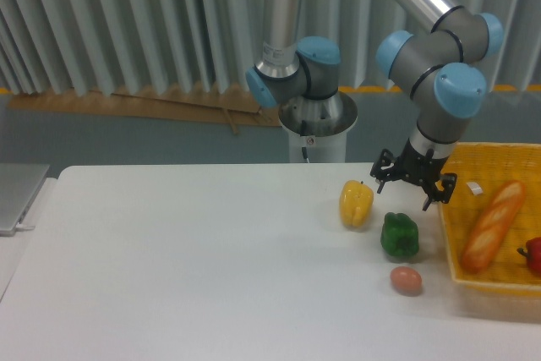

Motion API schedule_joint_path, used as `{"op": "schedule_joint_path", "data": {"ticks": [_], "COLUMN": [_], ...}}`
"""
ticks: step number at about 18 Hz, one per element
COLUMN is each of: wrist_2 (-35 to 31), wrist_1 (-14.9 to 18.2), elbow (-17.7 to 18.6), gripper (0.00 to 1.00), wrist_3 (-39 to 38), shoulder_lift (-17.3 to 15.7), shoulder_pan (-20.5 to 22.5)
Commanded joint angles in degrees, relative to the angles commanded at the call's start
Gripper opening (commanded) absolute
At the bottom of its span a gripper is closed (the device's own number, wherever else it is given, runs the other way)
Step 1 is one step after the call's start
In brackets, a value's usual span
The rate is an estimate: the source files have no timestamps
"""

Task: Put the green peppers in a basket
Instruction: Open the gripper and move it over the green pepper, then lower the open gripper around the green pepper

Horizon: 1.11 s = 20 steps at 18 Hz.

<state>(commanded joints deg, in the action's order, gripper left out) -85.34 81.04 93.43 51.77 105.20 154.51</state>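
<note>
One green pepper (399,235) on desk (186,268), just left of basket (473,272), not yet inside. My hand (408,191) open, empty, hovering just above pepper. Step: approach for grasp. Next: drop straight down, straddle pepper, avoid yellow pepper (356,203) beside it.

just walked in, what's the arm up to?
The gripper is open and empty, hanging just above and behind the green pepper, which sits on the table between the yellow pepper and a brown egg. Nothing is grasped yet. The yellow basket at the right edge holds a bread loaf and something red, but no green pepper.
</note>
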Motion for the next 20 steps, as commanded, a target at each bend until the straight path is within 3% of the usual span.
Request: {"op": "schedule_joint_path", "data": {"ticks": [12, 20], "wrist_2": [-1.4, -1.8], "wrist_1": [-4.2, -4.8], "elbow": [-0.8, -0.4], "gripper": [1.00, 1.00], "wrist_3": [0.4, 1.1], "shoulder_lift": [2.6, 3.6], "shoulder_pan": [0.0, 0.3]}}
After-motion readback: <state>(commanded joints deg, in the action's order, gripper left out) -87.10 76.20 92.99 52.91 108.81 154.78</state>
